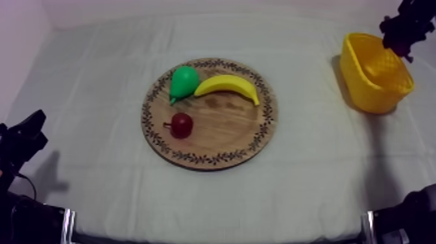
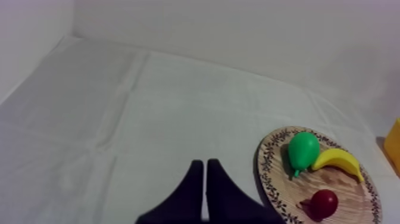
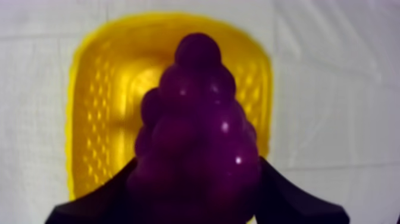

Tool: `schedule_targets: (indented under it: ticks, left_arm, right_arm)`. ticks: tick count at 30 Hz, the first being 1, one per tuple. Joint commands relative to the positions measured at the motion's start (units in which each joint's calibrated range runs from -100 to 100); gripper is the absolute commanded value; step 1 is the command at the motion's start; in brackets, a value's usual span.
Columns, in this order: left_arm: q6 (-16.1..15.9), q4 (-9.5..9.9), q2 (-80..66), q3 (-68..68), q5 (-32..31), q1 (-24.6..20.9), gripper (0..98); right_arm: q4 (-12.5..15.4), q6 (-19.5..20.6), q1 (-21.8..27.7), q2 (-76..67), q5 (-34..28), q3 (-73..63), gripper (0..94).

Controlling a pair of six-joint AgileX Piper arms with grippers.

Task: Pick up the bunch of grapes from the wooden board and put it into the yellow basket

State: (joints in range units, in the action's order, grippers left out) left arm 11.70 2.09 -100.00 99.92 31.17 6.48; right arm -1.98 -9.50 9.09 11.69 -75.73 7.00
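While the right hand (image 3: 196,174) clamps the grapes (image 3: 196,113) from both sides, the bunch hangs over the open mouth of the basket (image 3: 95,95), not yet inside it. From above, that hand sits at the basket's far rim, on the worktop's (image 1: 97,78) right side. Step in hand looks like the release, so the task is nearly done. Next move probably calls for a slight lowering, spreading the fingers so the bunch drops in, then lifting clear. Left hand (image 2: 205,179) is closed on nothing, fingers together as a wedge, beside the board (image 2: 351,190). Pear (image 2: 303,150), banana (image 2: 339,161) and small red fruit (image 2: 324,202) lie on the board.
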Motion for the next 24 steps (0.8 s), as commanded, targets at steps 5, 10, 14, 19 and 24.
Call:
schedule_targets:
  ticks: [5,10,14,19,24]
  left_arm:
    - [0.0,0.03,0.0,0.0,0.0,0.0,0.1]
    - [0.0,0.03,0.0,0.0,0.0,0.0,0.1]
    - [0.0,0.03,0.0,0.0,0.0,0.0,0.1]
    - [0.0,0.03,0.0,0.0,0.0,0.0,0.1]
    - [0.0,0.03,0.0,0.0,0.0,0.0,0.1]
  right_arm:
    - [0.2,-0.6,-0.3,7.6,0.1,0.1,33.1]
    - [0.7,-1.7,-0.2,12.9,0.4,-1.9,43.2]
    - [1.6,-2.6,0.3,15.4,1.2,-3.2,57.6]
    - [1.9,-2.8,0.4,16.8,3.2,-4.3,66.6]
    - [1.9,-2.7,0.2,13.7,7.0,-2.2,68.2]
